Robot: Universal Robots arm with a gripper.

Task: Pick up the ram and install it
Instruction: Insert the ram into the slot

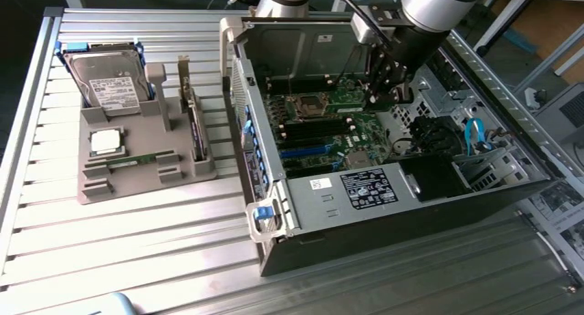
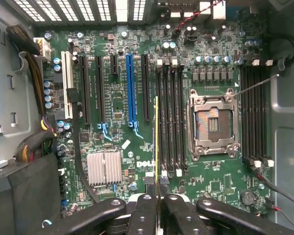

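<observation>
Ram gripped inside the case

Exterior view: the black gripper (image 1: 390,96) hangs inside the open grey metal computer case (image 1: 301,55). Wrist view: the gripper (image 2: 157,203) is clamped on the long thin green ram stick (image 2: 157,137) (seen edge-on) over the black memory slots (image 2: 172,117).

arm (image 1: 436,2): silver-grey tube, black wrist | claw (image 2: 157,198): black linked fingers (image 2: 103,211), seemingly round screw heads

Setting: robotics lab or assembly workshop. Evidence: ribbed aluminium counter (image 1: 137,247); opened computer case (image 1: 411,227) with bare circuit board (image 2: 121,105); grey parts holder (image 1: 100,188) carrying a hard drive (image 1: 109,83); robot arm (image 1: 438,7) with claw (image 2: 157,198).
</observation>
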